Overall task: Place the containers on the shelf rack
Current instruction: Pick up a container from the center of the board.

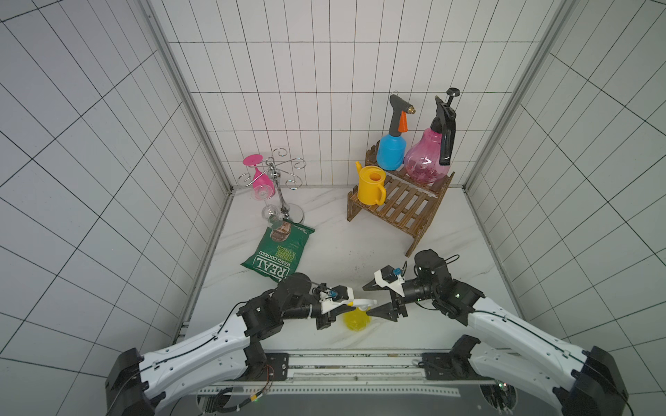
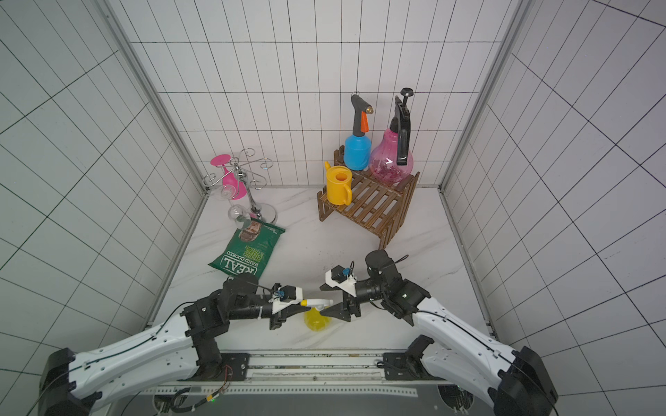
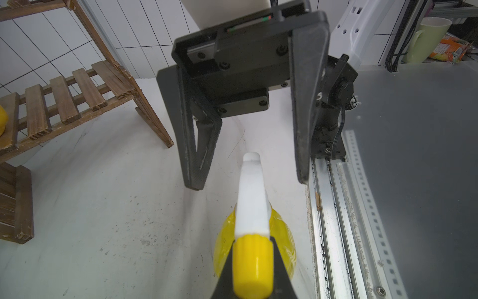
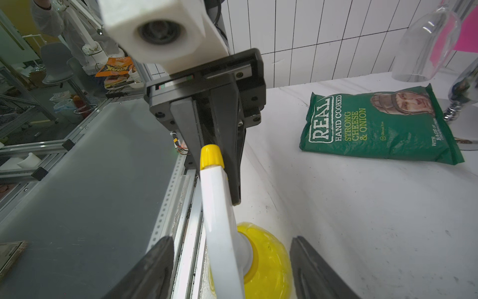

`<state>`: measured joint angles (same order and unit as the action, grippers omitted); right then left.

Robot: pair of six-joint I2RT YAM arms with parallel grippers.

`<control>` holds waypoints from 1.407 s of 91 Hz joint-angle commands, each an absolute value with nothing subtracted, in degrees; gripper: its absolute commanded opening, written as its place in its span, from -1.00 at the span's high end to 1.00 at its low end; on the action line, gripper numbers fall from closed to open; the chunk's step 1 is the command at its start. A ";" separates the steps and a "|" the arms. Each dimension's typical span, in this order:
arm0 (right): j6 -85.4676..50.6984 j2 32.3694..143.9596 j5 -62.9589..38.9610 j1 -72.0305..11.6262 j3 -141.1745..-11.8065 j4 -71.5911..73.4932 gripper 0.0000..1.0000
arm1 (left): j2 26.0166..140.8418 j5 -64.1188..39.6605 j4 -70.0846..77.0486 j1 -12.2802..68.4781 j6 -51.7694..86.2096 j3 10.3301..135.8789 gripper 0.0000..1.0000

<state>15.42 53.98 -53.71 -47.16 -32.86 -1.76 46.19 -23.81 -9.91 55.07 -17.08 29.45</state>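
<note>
Down at the near edge of the table (image 1: 338, 234), the small yellow sprayer (image 1: 355, 320) sits right between the 2 arms. Coming in from the left, the left gripper (image 1: 345, 305) is pinching the yellow nozzle cap at the tip of the sprayer's white trigger head. The left wrist view shows it plainly: the cap is wedged between the 2 black fingers (image 3: 282, 279), with the round bottle body bulging below.

Now the other side: the right gripper (image 1: 367, 301) faces it head-on, jaws spread, 1 finger on each side of the white head. From the right wrist camera, those 2 fingers (image 4: 155, 261) flank the yellow body with a clear gap on both sides, touching nothing. Whether the bottle's base rests on the table or hangs just above it, I cannot tell.

At the back right, the shelf rack (image 1: 403, 209) carries 3 containers. The blue sprayer (image 1: 391, 153) and the pink sprayer (image 1: 427, 164) stand just beside each other on the upper tier. The yellow watering can (image 1: 371, 185) is upright at the left end of the lower tier. The green crisp bag (image 1: 277, 252) lies flat off to the left.
</note>
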 commanded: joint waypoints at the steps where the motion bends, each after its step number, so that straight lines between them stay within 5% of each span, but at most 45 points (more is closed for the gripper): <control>1: 17.07 54.53 -53.90 -48.11 -35.16 -3.34 -0.42 | 46.34 -25.03 -7.31 55.02 -16.53 31.14 1.00; 79: 18.56 54.84 -50.16 -50.42 -36.64 -5.06 0.07 | 48.67 -27.46 -5.90 53.97 -15.26 31.53 1.00; 96: 18.63 54.81 -50.01 -50.62 -36.83 -5.11 0.34 | 49.09 -27.77 -5.30 53.79 -14.76 31.48 1.00; 109: 18.88 54.51 -49.23 -50.67 -36.82 -5.17 0.82 | 49.44 -27.76 -4.92 53.70 -14.22 31.50 1.00; 111: 18.89 54.34 -48.91 -50.66 -36.83 -5.18 0.98 | 49.47 -27.59 -4.81 53.70 -14.12 31.49 0.90; 117: 18.92 53.46 -47.73 -50.63 -36.54 -5.27 1.00 | 49.21 -26.93 -4.04 53.63 -13.35 31.31 0.52; 128: 18.78 50.39 -44.74 -50.56 -35.02 -4.31 1.00 | 47.39 -23.93 -1.11 53.54 -10.49 29.59 -0.64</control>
